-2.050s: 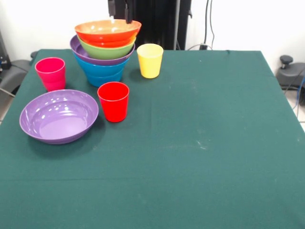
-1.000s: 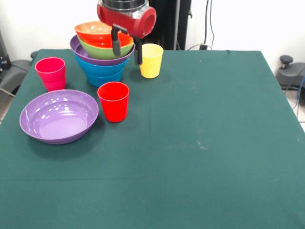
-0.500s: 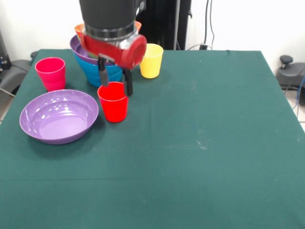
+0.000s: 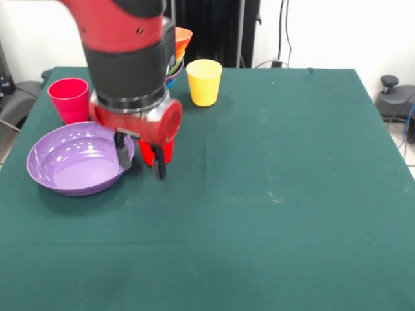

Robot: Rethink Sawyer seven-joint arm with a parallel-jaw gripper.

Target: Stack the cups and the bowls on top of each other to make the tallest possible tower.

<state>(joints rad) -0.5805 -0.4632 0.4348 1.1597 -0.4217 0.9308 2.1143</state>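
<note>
"Where was the tool (image 4: 140,157) at that moment?"

"Left of centre in the frame, low over the green bench (image 4: 292,194), hanging from the red and black arm (image 4: 126,58). Its two dark fingers (image 4: 122,155) stood apart, so it was released, gripping nothing. They sat at the right rim of the loose purple bowl (image 4: 74,159), with the red cup (image 4: 162,150) just behind them, mostly hidden by the wrist."

"So which was it going for?"

"I couldn't tell for sure. One finger looked to be over the bowl's rim, the other in front of the cup. My guess was a reach toward a pick, either the bowl's edge or the cup, with nothing grasped yet."

"And the tower?"

"At upper left, largely behind the arm; only slivers of its orange, green and purple rims (image 4: 180,45) showed beside it. The pink cup (image 4: 67,98) stood at far left and the yellow cup (image 4: 204,81) right of the tower, both untouched."

"What did the next move call for?"

"Settling the fingers squarely astride one wall, rim or cup, clenching, then lifting clear without knocking its neighbour. The glossy plastic would likely slip under a shallow pinch."
</note>
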